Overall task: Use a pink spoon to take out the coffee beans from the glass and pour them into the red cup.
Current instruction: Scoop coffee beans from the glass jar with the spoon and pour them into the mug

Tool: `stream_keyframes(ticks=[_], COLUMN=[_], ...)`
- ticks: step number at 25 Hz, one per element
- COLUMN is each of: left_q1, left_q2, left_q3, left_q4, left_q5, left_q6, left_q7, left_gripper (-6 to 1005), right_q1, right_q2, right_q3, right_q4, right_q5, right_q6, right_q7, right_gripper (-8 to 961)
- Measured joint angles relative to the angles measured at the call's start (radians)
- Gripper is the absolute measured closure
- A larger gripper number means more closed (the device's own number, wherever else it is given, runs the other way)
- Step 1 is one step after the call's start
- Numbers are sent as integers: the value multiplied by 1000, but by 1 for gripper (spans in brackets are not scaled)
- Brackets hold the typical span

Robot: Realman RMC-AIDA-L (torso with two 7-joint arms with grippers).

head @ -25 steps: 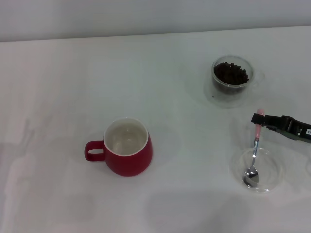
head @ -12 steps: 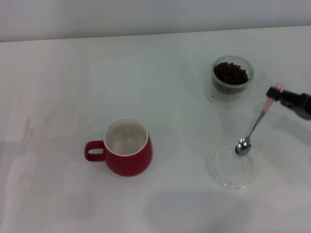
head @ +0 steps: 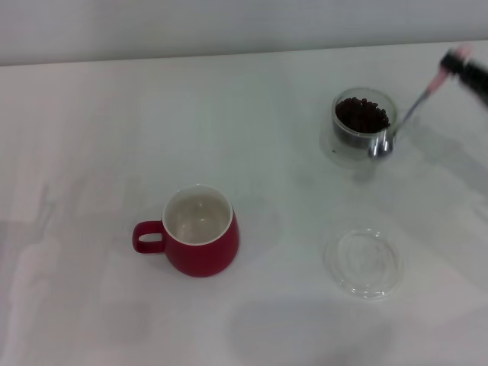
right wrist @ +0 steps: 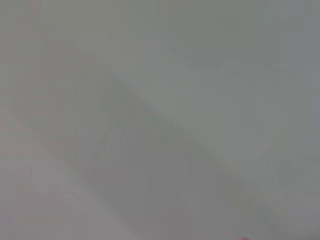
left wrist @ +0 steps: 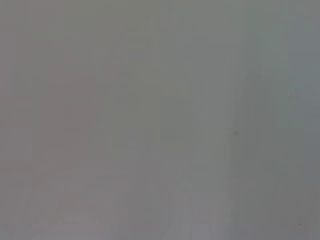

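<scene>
While the right gripper [head: 467,67] sits way over at the far right edge of the head view, only partly in frame, it's clamped on the pink end of the pink spoon [head: 408,113]. The spoon slants down and leftward from there, and its shiny bowl is right at the near-right rim of the glass [head: 364,127], touching or just over it, hard to say which. The coffee beans [head: 362,115] fill the inside of the glass, a dark pile below the rim, and the spoon bowl doesn't look like it's in them.

Moving outward: an empty clear dish [head: 363,261] lies flat on the table [head: 114,137], nearer the robot than the glass and well apart from it. The red cup [head: 198,240] stands upright further left, near the middle of the view, handle pointing left, white inside showing no beans. Between the glass and the cup it's bare white tabletop, so lots of room for the spoon to travel. The table's back edge runs just behind the glass, so not much room there.

Left gripper doesn't show up anywhere. Both wrist views are just a blank grey blur, nothing to make out.
</scene>
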Motion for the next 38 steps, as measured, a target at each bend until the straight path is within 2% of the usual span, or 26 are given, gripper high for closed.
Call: stream_keyframes(ticks=[3,6,9,11,16,19,22,27,31,38], left_q1=[-2,-5,-8,-17,-26,-28,-28,-20,-16,-20], left_q2=[0,0,-1,-1,0,0,0,0,0,0], left_q3=[0,0,0,-3,-10,-10,-11,-11,-11,-11], left_q4=[0,2,0,-5,-6,-8,-8,-9,-9,-9], left_q5=[0,0,0,0,0,0,0,-12,-24,-25], left_q6=[0,0,-4,-6,-5,-6,-6,-7,-8,-9], left_q7=[0,0,0,0,0,0,0,0,0,0], left_gripper=[148,148,148,148,148,148,148,149,149,149], right_q1=[9,43,83,98,110,106,98,73,50,30], right_q2=[3,3,17,30,86,110,111,93,89,105], right_q3=[63,72,74,74,94,122,126,127,126,123], right_q4=[-62,-90,-90,-99,-117,-142,-155,-158,-158,-156], right_q5=[-9,-16,-14,-14,-10,-13,-13,-13,-12,-15], right_q6=[-4,7,52,100,220,289,316,315,313,315], right_q7=[-106,-229,-342,-411,-629,-710,-726,-721,-720,-733], right_gripper=[808,807,806,805,802,801,799,797,795,792])
